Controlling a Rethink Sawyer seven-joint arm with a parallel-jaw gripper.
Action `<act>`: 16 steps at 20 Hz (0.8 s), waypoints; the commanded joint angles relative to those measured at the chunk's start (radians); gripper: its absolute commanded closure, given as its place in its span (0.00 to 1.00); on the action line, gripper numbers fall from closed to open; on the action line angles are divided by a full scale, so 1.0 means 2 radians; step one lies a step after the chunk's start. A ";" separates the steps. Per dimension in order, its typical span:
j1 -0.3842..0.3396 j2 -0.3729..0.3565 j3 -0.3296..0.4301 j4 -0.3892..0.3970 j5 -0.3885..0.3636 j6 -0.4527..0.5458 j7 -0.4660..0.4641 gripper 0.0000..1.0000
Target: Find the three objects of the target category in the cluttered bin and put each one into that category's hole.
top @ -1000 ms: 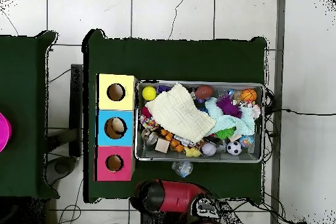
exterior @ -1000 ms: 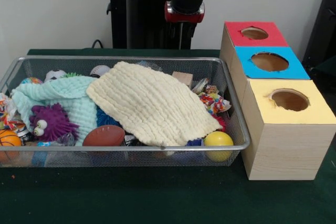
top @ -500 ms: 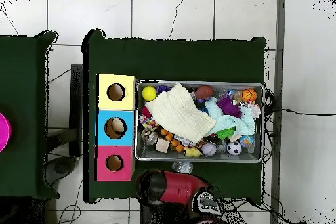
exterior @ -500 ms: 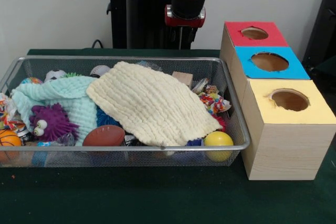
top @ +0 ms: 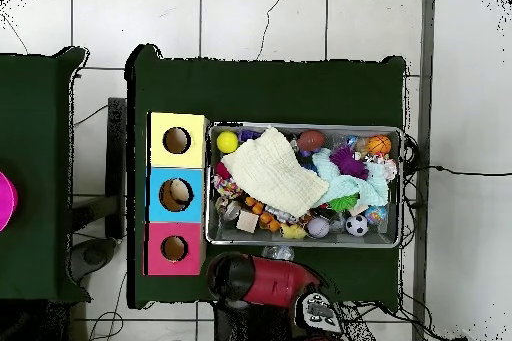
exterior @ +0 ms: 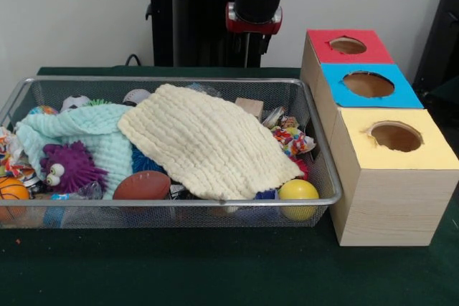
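The wire mesh bin (exterior: pixel 172 201) (top: pixel 305 240) is full of toys under a cream cloth (exterior: pixel 208 141) and a mint cloth (exterior: pixel 86 130). A see-through wrinkly plastic lump (top: pixel 280 252) lies on the green table just outside the bin's robot-side rim, partly under my arm (top: pixel 275 282). Another crinkly clear piece (exterior: pixel 87 190) shows beside the purple spiky toy (exterior: pixel 68 166). My gripper (exterior: pixel 247 48) hangs below the red wrist behind the bin's far rim. Its lower end is hidden.
Three wooden boxes with holes stand beside the bin: red top (exterior: pixel 348 46), blue top (exterior: pixel 368 84), yellow top (exterior: pixel 396 137). A yellow ball (exterior: pixel 297 191), a football (exterior: pixel 141 184) and a basketball (exterior: pixel 12 190) lie at the bin's near side.
In the overhead view my arm has swung closer to the bin's rim and now covers more of the plastic lump. The bin's contents have not moved.
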 commanded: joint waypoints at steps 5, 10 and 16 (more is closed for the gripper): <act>0.005 -0.047 0.015 -0.042 0.038 0.042 0.097 0.00; -0.002 -0.005 0.022 -0.047 0.036 -0.001 0.095 0.00; -0.036 0.020 0.047 0.006 0.030 -0.117 0.105 0.00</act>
